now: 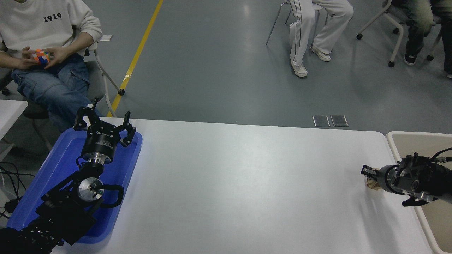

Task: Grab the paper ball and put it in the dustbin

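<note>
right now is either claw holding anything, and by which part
The right claw is shut on the paper ball, which peeks out below its fingertips; which part it grips is hidden. The left claw, parked over the blue tray, holds nothing.

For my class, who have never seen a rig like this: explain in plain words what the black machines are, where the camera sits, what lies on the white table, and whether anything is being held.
The picture is taken from a camera high on the robot itself, looking forward and down over the white table. The two black machines are the robot's arms. The left end effector, fingers spread open, is parked over a shallow blue tray at the lower left. The right end effector comes in from the right edge and is closed on a small crumpled tan paper ball, only partly visible beneath it, near the table's right end. Just beyond that end stands the beige dustbin, where the ball belongs. Nothing else lies on the table. Behind it, people sit on chairs; one at the upper left holds a coloured puzzle cube.
</note>
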